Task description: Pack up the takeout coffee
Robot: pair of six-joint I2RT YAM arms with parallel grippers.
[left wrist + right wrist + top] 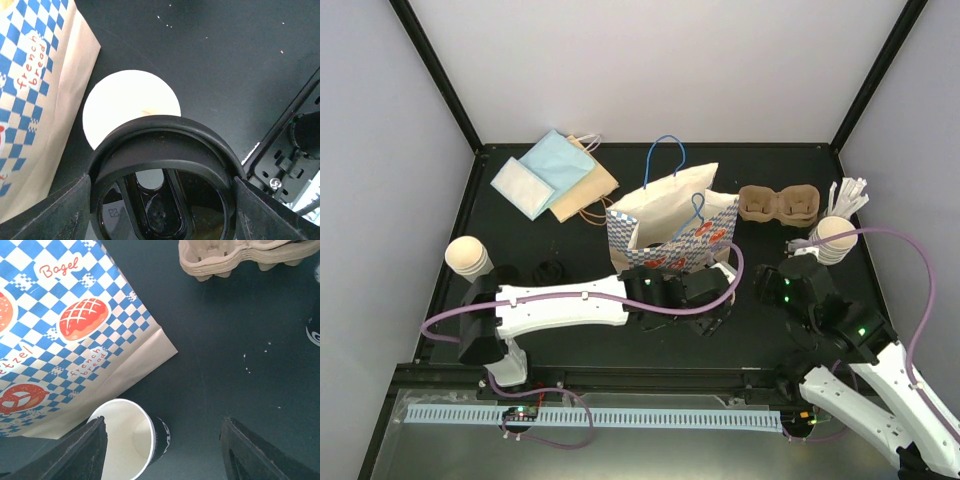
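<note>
Gripping a round black lid [160, 131] in left fingers [45, 215] over an open white-lined cup [125, 95], right fingers [80, 450] spread, empty.

black table [780, 165], checked paper bag [670, 235] standing mid-table with an open cup [131, 436] just beside its corner. pulp tray [778, 203] back right, stir sticks [850, 194] and a cup stack [834, 240] near it. second cup stack [468, 257] and black lids [548, 271] left, flat paper bags [555, 178] back left

Two cup stacks [468, 255], one loose cup [127, 432], one tray [778, 204], one checked bag [670, 235].
</note>
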